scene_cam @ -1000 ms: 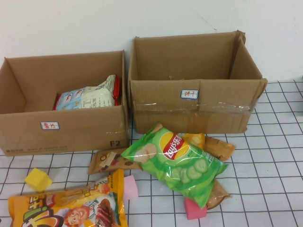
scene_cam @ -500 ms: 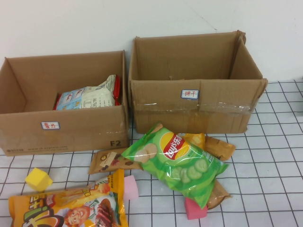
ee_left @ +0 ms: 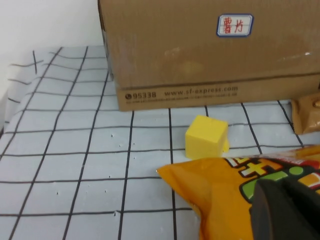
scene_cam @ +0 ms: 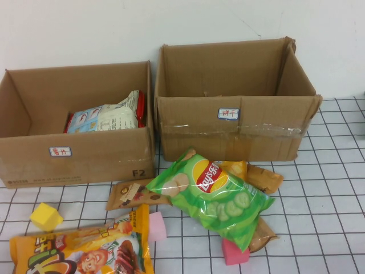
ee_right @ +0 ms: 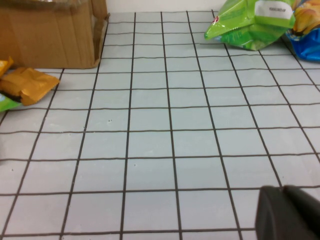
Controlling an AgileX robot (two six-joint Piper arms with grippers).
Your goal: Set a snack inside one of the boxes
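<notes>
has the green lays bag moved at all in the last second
No. The green Lay's bag lies in the same spot below the taller box, on the same grid lines. Both grippers are shut, out of the high view.

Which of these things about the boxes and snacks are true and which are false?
1. The shorter box already has a snack packet inside. True.
2. The green chip bag sits inside the taller box. False: it lies on the table in front of that box.
3. A yellow block sits on the table in front of the shorter box. True.
4. The left gripper holds the orange snack bag. False: it is shut and empty above it; the right gripper is shut over bare table.
</notes>
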